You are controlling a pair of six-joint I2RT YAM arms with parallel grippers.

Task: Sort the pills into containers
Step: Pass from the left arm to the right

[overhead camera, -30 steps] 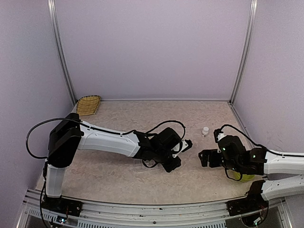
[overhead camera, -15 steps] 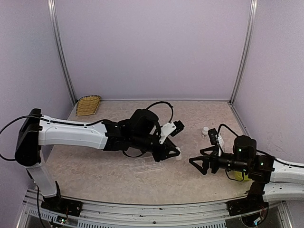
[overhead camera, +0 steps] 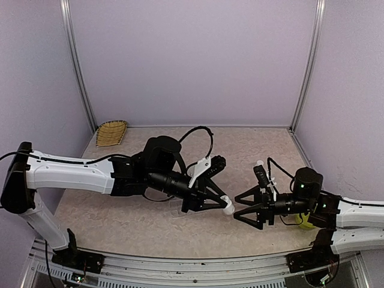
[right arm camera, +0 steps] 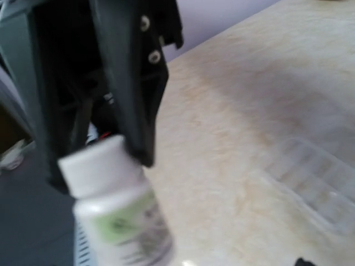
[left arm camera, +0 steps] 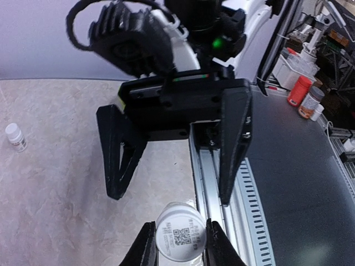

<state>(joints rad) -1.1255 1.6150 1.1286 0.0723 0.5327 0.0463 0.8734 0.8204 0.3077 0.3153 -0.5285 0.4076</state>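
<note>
My left gripper [overhead camera: 222, 204] is shut on a small white bottle [overhead camera: 228, 209], held above the table and pointing right. In the left wrist view the bottle's cap [left arm camera: 180, 233], with a printed code, sits between my fingers. My right gripper [overhead camera: 236, 208] faces it, open, its black fingers [left arm camera: 233, 144] spread just beyond the bottle and not touching it. The right wrist view shows the same bottle [right arm camera: 113, 216], blurred, with a white cap and green label. The clear organizer box [right arm camera: 316, 183] with its containers lies on the table under the left arm [overhead camera: 179, 210]. No pills are visible.
A second white bottle [overhead camera: 259, 164] stands on the table behind the right arm [left arm camera: 15, 137]. A yellow-green bowl [overhead camera: 306, 224] sits under the right arm. A woven basket [overhead camera: 112, 132] lies at the back left corner. The table's metal rail [left arm camera: 202, 166] runs along the near edge.
The left arm swung right and raised the bottle toward the right gripper. The right gripper turned to face it and moved left, its jaws slightly narrower.
</note>
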